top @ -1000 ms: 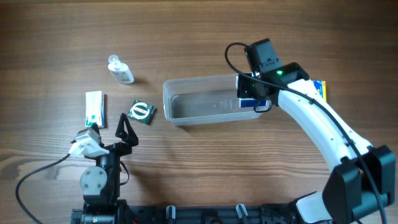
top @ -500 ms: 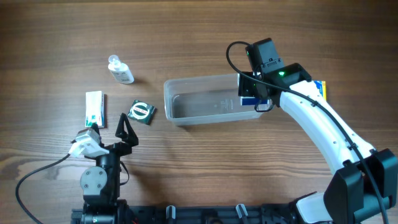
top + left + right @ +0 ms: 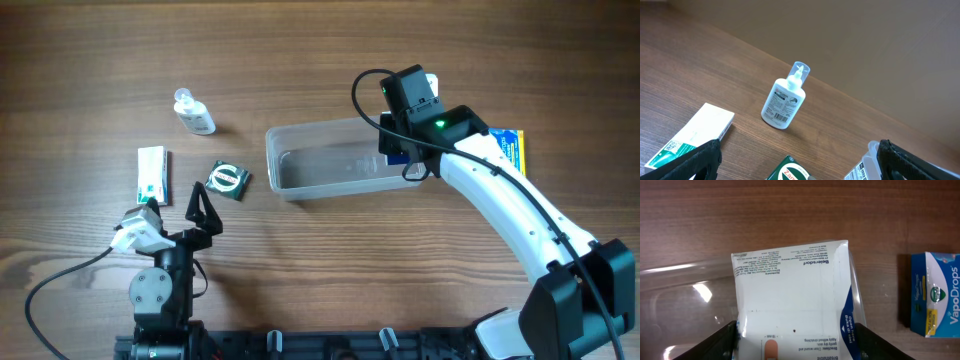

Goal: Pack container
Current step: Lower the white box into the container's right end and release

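Container (image 3: 320, 168) sits mid-table, long axis running left-right. The right gripper (image 3: 402, 152) hangs over its right end, jaws partway open and clamped on the sides of a white plaster box (image 3: 792, 295). So the tub's straight below the jaws; I'd guess the box only needs lowering in. Left gripper (image 3: 200, 208) is wide open and empty, well off to the near left.

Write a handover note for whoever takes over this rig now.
Left end effector: open, empty, by the left-side items.
Right end effector: shut on the plaster box, over the container's right end.
Done: nothing seen lying in the container.
To do: release the plaster box; pack the small bottle, white-green box, green packet, VapoDrops box.
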Controlling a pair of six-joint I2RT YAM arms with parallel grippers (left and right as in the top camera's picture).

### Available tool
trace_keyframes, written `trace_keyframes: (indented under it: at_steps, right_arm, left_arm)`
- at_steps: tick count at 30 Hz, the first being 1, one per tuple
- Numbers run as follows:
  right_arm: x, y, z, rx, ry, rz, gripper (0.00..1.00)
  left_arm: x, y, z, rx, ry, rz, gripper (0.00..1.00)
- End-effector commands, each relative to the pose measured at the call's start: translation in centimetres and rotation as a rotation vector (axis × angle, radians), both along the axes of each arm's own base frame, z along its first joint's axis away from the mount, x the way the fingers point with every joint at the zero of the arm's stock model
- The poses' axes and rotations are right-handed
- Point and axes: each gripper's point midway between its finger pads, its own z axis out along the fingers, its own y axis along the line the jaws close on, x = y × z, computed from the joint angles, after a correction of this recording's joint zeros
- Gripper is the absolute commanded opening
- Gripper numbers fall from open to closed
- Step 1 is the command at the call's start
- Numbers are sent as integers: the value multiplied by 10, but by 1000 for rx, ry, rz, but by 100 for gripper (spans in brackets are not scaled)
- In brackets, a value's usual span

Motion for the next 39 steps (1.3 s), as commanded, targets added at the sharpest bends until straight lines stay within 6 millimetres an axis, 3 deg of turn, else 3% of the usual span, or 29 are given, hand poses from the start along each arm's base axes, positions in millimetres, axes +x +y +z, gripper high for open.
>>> trace_keyframes:
  at_steps: [1,7,16,25,29,32,36,39]
  right_arm:
    - [-1,-5,7,-15,-20,-24,70]
    - [-5,-6,-2,-23,-5,-22,73]
    - [-3,-7,-34,-9,-44,-24,73]
    - [3,-4,-33,-17,-75,14,76]
    - [-2,-5,-19,-40,-82,74,85]
    - [-7,-8,5,-31,-124,87,87]
    - [-19,-7,35,23,-173,101,84]
    - [-27,-4,41,79,-170,86,77]
  left_arm:
    - [0,1,-1,8,4,0,100]
    - [0,1,-1,8,4,0,100]
    - [0,1,-1,8,4,1,100]
    - [0,1,-1,8,3,1,100]
    - [0,1,-1,8,4,0,100]
    - [0,1,-1,8,4,0,100]
    - [0,1,-1,8,4,0,100]
    - [0,1,-1,8,4,0,100]
